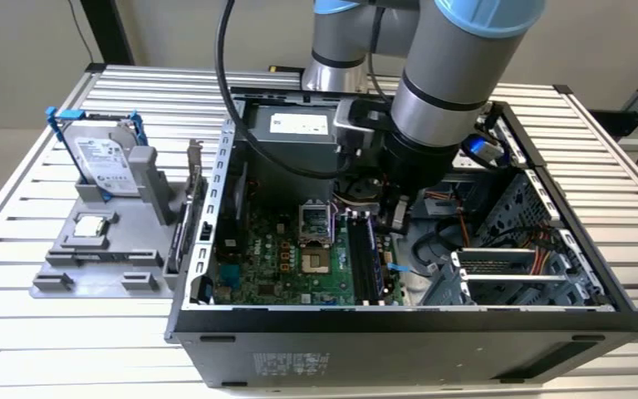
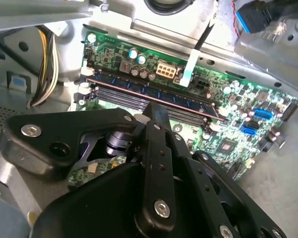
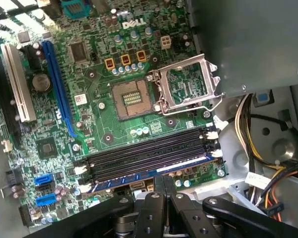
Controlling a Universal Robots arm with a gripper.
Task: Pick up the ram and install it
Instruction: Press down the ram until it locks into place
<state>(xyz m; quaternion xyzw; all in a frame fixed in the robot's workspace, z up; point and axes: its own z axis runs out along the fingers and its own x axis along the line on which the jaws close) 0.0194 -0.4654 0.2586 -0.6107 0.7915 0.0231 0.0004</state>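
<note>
Ram (image 3: 154, 171) is sitting in the outermost memory slot on the motherboard (image 3: 89, 99), apparently seated. Gripper (image 3: 161, 184) is hovering just above it, fingers drawn together, gripping nothing; installation looking nearly finished.

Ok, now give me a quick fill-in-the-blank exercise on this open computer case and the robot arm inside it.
The long, narrow ram stick sits in a ____ on the green motherboard.
The black gripper hangs right above the ____.
The silver hard drive in the blue-edged frame stands ____ the black computer case.
The processor socket's metal lid is flipped ____.
Missing: slot; ram; outside; open.
</note>
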